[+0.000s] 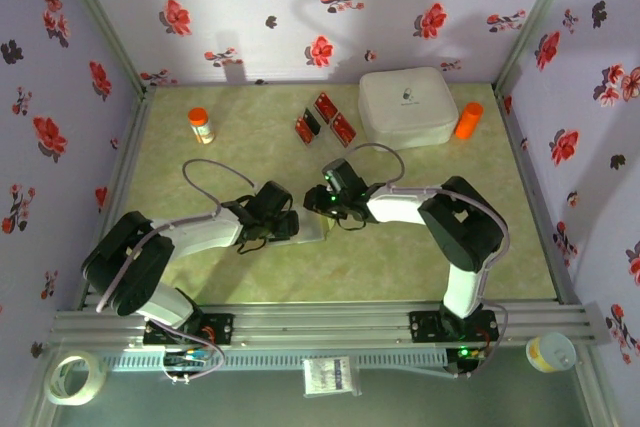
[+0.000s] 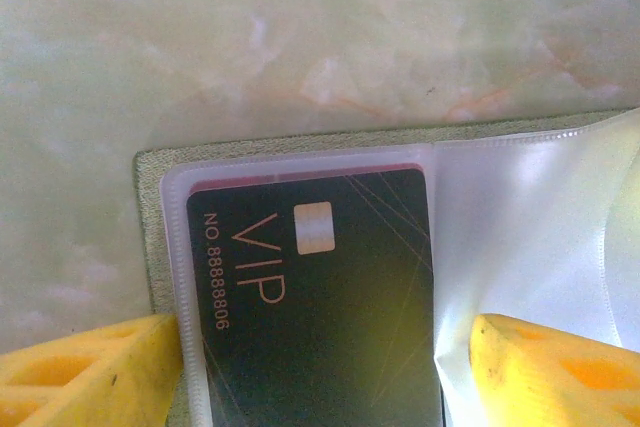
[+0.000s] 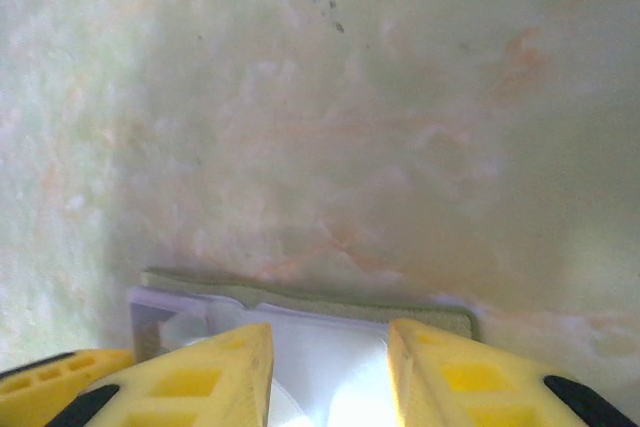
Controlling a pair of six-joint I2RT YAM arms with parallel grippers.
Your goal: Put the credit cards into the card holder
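Straddling the card holder (image 2: 290, 139) with my left end effector (image 2: 325, 332): fingers spread wide, one against the edge of the clear sleeve (image 2: 520, 217), the other lying over it. A dark VIP card (image 2: 320, 287) sits inside that sleeve. My right end effector (image 3: 328, 335) is at the holder's opposite side, fingers parted a little above the sleeve; contact unclear. Holder lies flat on the counter (image 1: 400, 257). Three red cards (image 1: 343, 128) lie well beyond the holder, beside the white box (image 1: 408, 107).
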